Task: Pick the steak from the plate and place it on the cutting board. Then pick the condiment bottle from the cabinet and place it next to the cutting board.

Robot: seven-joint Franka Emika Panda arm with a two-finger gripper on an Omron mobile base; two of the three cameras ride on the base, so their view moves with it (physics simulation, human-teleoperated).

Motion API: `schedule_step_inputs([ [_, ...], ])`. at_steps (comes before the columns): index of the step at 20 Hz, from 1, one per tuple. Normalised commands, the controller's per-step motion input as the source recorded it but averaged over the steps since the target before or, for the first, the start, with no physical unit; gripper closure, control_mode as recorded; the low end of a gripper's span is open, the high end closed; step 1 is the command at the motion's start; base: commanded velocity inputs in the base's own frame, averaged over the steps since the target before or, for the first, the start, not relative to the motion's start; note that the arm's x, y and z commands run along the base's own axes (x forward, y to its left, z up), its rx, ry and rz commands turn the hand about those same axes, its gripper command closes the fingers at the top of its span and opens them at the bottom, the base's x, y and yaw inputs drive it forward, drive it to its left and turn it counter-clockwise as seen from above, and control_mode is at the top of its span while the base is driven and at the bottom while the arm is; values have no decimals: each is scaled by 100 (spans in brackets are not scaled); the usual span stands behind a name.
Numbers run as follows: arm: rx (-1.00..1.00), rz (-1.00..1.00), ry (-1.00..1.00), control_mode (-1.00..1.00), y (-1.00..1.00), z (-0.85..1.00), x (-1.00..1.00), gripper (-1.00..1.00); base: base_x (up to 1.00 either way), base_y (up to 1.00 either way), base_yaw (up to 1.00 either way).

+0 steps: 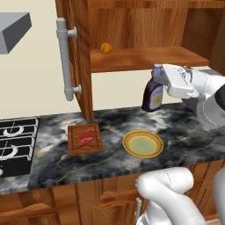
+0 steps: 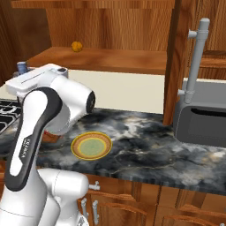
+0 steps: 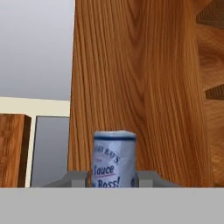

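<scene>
the hand (image 1: 159, 75) grips the dark purple-brown condiment bottle (image 1: 152, 97) by its neck, right of the reddish-brown wooden cutting board (image 1: 85, 139)

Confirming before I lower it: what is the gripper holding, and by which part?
The gripper holds the condiment bottle by its neck, just under the cap, hanging above the counter.

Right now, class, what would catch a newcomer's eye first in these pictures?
The white arm holding the condiment bottle by its neck, in the air below the cabinet shelf and above the marble counter. Then the red steak lying on the cutting board, left of the bare yellow plate.
</scene>
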Motion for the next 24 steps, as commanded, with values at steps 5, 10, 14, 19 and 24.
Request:
schedule_step_inputs([
  [5, 0, 0, -1, -100, -17, -38, -42, 100, 0, 0, 0],
  [10, 0, -1, -3, -100, -31, -28, -33, 100, 0, 0, 0],
  [14, -1, -4, -7, -100, -39, -22, -23, 100, 0, 0, 0],
  [19, -4, -4, -7, -100, -35, -22, -19, 100, 0, 0, 0],
  [24, -3, -4, -8, -100, -28, -40, -19, 100, 0, 0, 0],
])
